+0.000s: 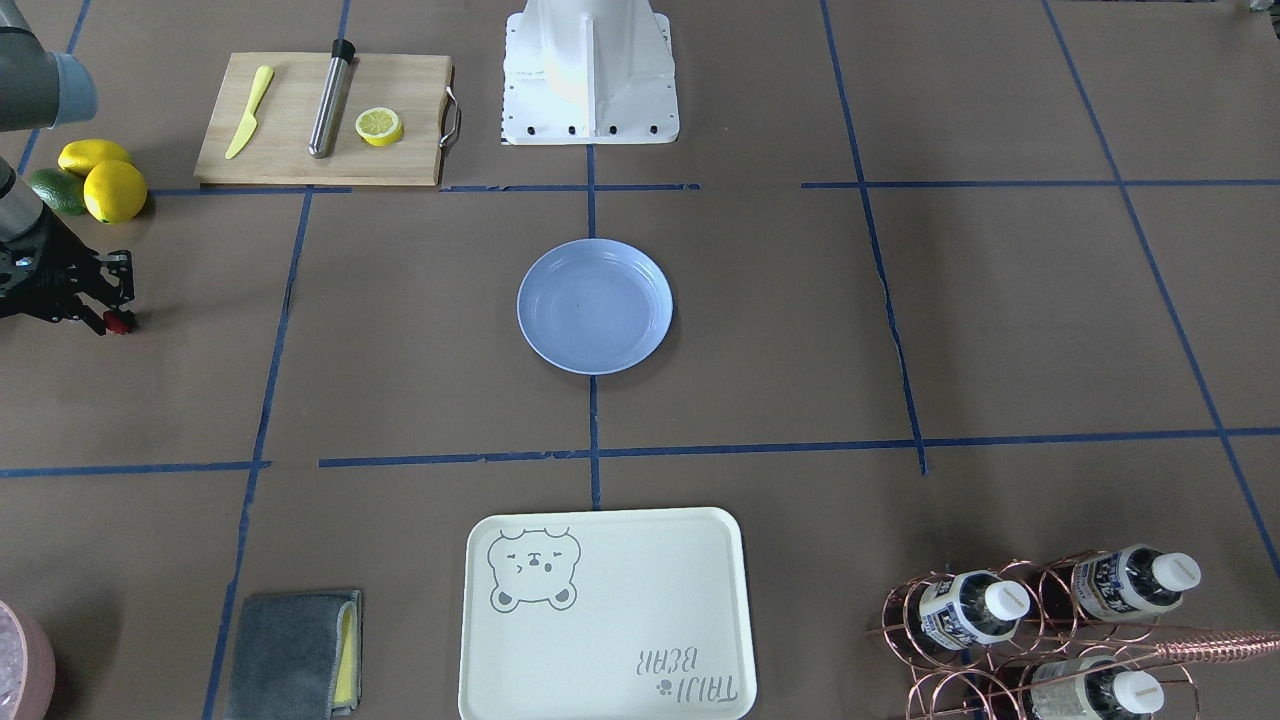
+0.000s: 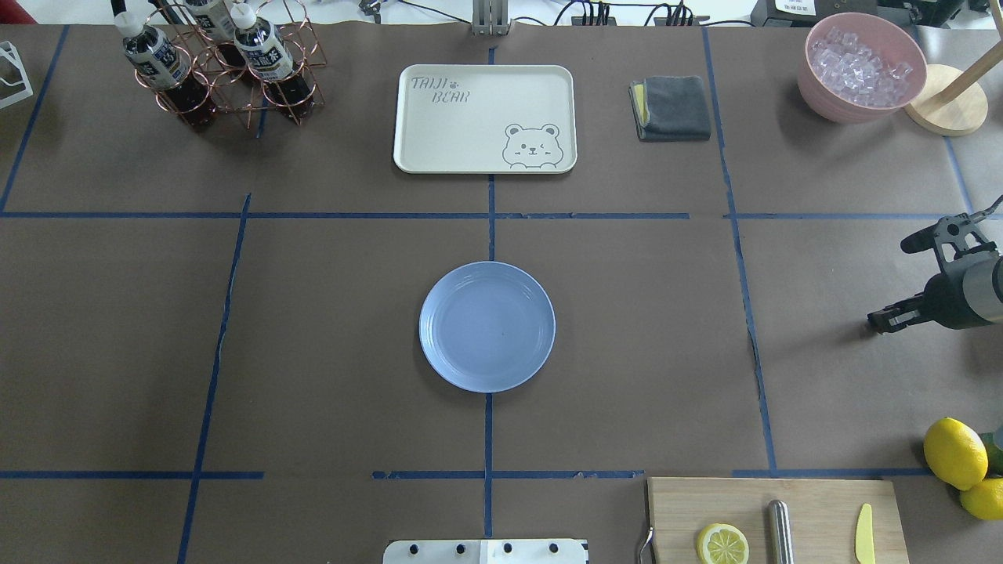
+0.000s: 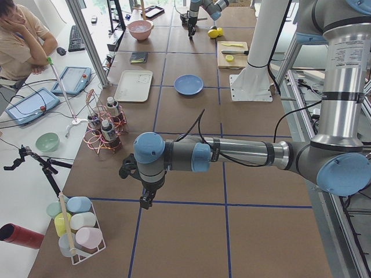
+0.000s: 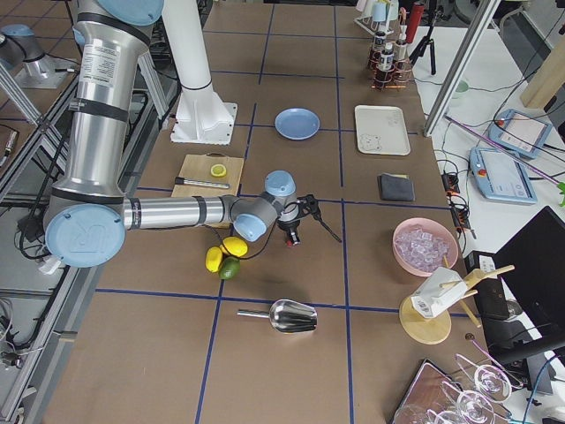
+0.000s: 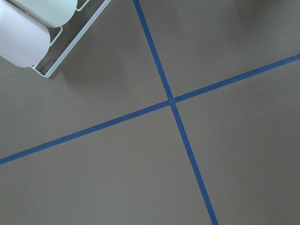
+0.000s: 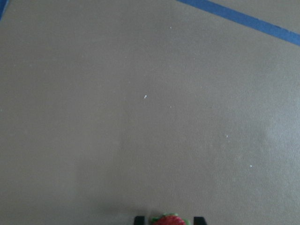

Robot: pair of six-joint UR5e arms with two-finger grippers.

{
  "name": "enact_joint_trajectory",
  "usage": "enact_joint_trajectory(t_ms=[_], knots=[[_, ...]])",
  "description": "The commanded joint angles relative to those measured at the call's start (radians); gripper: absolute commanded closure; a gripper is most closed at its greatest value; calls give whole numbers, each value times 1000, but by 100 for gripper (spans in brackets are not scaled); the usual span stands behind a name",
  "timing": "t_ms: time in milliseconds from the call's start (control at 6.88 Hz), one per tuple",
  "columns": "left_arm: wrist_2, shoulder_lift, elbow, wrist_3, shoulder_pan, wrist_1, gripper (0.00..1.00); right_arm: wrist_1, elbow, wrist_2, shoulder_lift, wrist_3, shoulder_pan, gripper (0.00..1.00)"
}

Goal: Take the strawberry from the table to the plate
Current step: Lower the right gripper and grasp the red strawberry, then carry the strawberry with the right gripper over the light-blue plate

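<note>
Strawberry is being held between right gripper's narrowed fingers; steady, unloosened grip is being advised until above plate.

**A:** Setting?

**B:** Robotics lab, manipulation bench. Two industrial arms, the left arm near and the right arm opposite, with a white pedestal standing on the table.

**A:** Other evidence?

**B:** The tabletop is papered brown and gridded in blue tape. There's an aluminium framing post at the edge and a teach pendant on the side bench. A person is seated by a keyboard. Kitchen props are laid out among the grid squares: a cutting board and a bowl of ice cubes.
</note>
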Motion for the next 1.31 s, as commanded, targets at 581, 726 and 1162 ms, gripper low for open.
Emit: enact_joint_trajectory(t_ms=[581,726,1162], knots=[[6,8,-2,5,-2,8,0,-679,195,-55,621,328,-183,100],[6,12,-2,5,0,7,0,-759,139,-119,764,400,-241,100],[3,14,-2,5,-2,8,0,-766,-143,-343,1006,551,-427,100]])
